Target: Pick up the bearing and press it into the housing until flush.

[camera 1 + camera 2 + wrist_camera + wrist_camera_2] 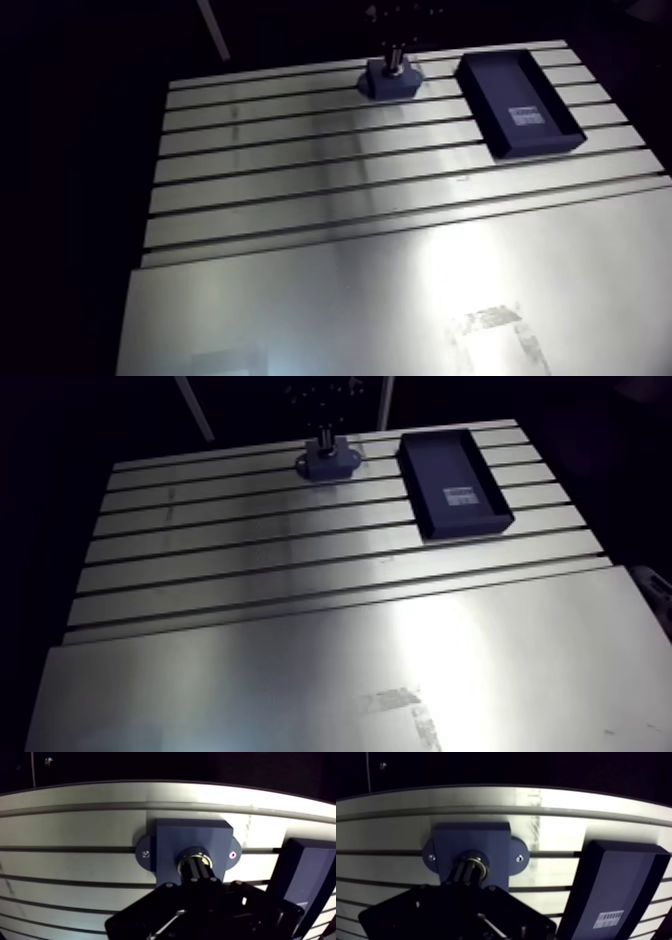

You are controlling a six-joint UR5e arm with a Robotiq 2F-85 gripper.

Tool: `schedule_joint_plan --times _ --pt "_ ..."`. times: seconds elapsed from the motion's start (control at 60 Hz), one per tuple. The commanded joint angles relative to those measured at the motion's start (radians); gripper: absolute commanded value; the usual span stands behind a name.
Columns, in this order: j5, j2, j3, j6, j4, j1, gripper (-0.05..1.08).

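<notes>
The slotted aluminium table [300, 170] fills my arm view. It is brushed metal with dark grooves running left to right. A smooth, glossy sheet [300, 310] lies over its near part and throws back a bright glare.

At far right a dark navy rectangular tray [445, 471] with low walls lies lengthwise from far to near. Its far end reaches almost to the table's far edge.

Just left of the tray, apart from it, sits the housing [175, 837]. It is a matte blue-grey block with a rounded ear on each side and stands close to the far edge. I have little margin there and only a narrow strip on the tray side. To the left and toward me, the table is open.

The gripper [196, 869] comes straight down over the housing's centre. From the wrist view its two dark fingertips [202, 871] look drawn together, with no gap I can make out, and their ends sit on the bearing [192, 855].

The bearing is in the housing's round central bore. It shows as a shiny metal ring, with its near half hidden by the fingertips. I can't tell whether its face is level with the housing's top, or whether the tips pinch it or only bear on it.

A small screw [232, 855] sits in the right ear and another [145, 855] in the left. A pale printed label [610, 918] lies on the tray floor toward its near end.
</notes>
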Motion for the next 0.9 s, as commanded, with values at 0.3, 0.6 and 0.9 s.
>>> schedule_joint_plan --times 0.3,0.6,0.9 --pt "0.000 0.000 0.002 -0.008 -0.006 -0.001 1.08" --pt "0.000 0.000 0.005 -0.008 -0.006 -0.001 1.08" --pt "0.000 0.000 0.011 -0.009 -0.006 -0.001 1.08"
